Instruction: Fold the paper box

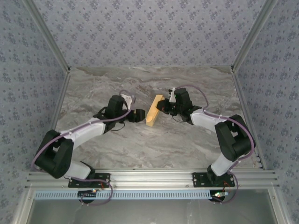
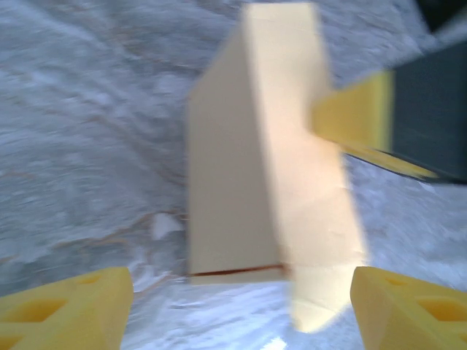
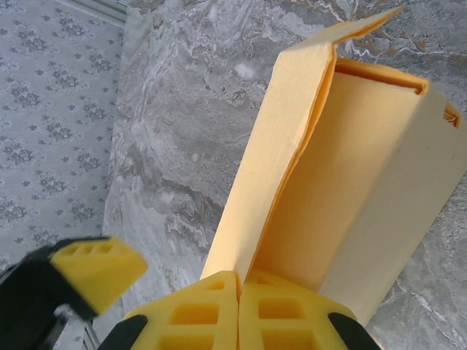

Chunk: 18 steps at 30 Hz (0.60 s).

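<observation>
The yellow-orange paper box (image 1: 154, 111), partly folded into a hollow sleeve, is held up over the middle of the table (image 1: 140, 149) by the right gripper, end flap open.

The paper box (image 1: 153, 111) is pale yellow-orange, the table (image 1: 140, 144) grey-veined marble, the walls (image 1: 140, 28) grey-blue floral print, the fingertips (image 2: 66, 310) yellow.

No lettering, label, brand mark, numeral or sign can be read. The paper box (image 1: 154, 111) shows plain yellow-orange faces. The walls (image 1: 149, 28) carry only a repeated floral motif, and the bench (image 1: 140, 144) only marble veining.
</observation>
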### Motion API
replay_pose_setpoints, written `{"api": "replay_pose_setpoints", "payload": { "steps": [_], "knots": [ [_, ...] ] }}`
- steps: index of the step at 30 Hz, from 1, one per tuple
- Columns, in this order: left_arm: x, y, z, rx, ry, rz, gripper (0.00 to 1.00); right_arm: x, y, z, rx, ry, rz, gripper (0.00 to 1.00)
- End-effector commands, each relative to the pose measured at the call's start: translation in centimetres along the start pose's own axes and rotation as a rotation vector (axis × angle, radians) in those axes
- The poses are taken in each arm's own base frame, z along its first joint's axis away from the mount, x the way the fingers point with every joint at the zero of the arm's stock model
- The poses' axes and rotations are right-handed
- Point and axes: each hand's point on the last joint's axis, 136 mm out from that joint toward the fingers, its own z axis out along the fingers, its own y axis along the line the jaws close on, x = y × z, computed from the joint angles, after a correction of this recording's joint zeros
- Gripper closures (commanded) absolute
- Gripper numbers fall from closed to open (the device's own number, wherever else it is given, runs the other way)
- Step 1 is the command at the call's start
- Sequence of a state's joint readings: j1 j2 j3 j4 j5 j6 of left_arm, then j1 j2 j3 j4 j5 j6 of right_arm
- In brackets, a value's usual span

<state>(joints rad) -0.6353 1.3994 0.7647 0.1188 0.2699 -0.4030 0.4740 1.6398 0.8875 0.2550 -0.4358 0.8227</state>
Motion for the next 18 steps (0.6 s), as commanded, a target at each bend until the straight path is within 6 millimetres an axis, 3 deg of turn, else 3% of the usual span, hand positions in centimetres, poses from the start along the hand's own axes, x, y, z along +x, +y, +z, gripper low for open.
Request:
{"api": "replay_pose_setpoints", "payload": {
  "steps": [1, 13, 18],
  "knots": [
    [-0.5, -2.0, 0.5, -0.009, -0.034, 0.141, 0.18, 2.1, -4.4, 0.6, 0.162, 0.054, 0.021, 0.92],
    [0.4, -2.2, 4.9, -0.100, 0.038, 0.314, 0.18, 1.9, -4.3, 0.6, 0.157, 0.055, 0.021, 0.92],
    [0.7, -1.9, 5.7, -0.097, 0.034, 0.332, 0.24, 1.8, -4.4, 0.5, 0.156, 0.055, 0.023, 0.92]
  ]
}}
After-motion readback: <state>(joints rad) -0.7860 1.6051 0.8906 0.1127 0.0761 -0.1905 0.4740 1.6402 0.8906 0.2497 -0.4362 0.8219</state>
